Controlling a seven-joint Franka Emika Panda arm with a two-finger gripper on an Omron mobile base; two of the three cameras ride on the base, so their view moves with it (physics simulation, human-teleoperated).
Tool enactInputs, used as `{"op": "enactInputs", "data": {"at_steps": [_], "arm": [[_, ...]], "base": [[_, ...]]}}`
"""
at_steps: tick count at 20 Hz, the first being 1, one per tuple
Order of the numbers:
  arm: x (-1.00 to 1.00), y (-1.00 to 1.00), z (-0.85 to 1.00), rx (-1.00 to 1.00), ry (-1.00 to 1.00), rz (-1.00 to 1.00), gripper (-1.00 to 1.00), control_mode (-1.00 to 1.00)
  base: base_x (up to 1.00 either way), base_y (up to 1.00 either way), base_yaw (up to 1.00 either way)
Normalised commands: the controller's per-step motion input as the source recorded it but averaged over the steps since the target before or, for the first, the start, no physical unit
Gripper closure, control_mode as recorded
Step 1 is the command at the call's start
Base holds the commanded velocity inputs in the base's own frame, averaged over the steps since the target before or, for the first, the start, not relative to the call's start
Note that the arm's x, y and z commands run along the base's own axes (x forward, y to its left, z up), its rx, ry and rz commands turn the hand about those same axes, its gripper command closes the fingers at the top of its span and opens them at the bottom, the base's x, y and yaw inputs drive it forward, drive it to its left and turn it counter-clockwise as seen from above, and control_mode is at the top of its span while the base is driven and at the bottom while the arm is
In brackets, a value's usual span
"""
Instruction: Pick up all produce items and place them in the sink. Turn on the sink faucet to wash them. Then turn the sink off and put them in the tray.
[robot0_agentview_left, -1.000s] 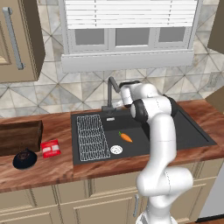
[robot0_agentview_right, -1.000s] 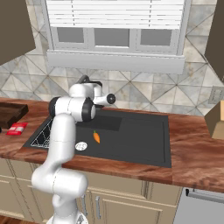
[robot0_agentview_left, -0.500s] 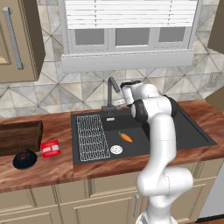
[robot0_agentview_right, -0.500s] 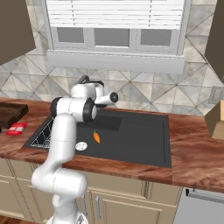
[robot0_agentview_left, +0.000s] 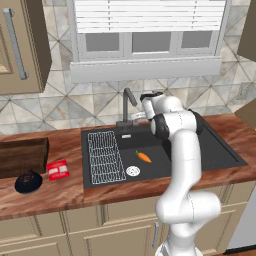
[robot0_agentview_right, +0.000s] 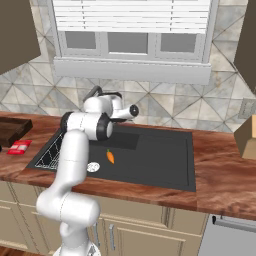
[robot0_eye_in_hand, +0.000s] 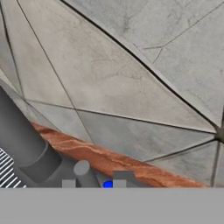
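Down in the black sink (robot0_agentview_left: 200, 150) sits your carrot (robot0_agentview_left: 144, 157), lying flat on the basin floor just right of the white wire rack (robot0_agentview_left: 105, 156) and beside the round drain (robot0_agentview_left: 132, 171). So the produce looks to be where it needs to be for washing. Your tool (robot0_agentview_left: 136, 117) is up at the back of the basin, right by the faucet (robot0_agentview_left: 126, 107), with the stem and base looming big in the hand view (robot0_eye_in_hand: 30, 153). My guess is you're lining up to work the faucet and get water going. I honestly can't tell how wide the tool is spread, and it doesn't seem to have hold of anything. Over on the left of the surface (robot0_agentview_left: 65, 187), the wooden tray (robot0_agentview_left: 22, 156) looks empty as far as I can see, with the red packet (robot0_agentview_left: 58, 169) and small black dish (robot0_agentview_left: 29, 182) just beside it.
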Motion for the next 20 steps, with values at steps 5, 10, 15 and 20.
{"op": "enactInputs", "data": {"at_steps": [5,10,15,20], "arm": [[0.0,-0.56,-0.39,0.04,0.0,0.0,1.0,-1.0],[0.0,-0.61,-0.46,0.04,0.0,0.0,1.0,-1.0],[0.0,-0.61,-0.5,0.05,0.0,0.0,1.0,-1.0],[0.0,-0.6,-0.55,0.05,0.0,0.0,1.0,-1.0]], "base": [[0.0,0.0,0.0],[0.0,0.0,0.0],[0.0,0.0,0.0],[0.0,0.0,0.0]]}}
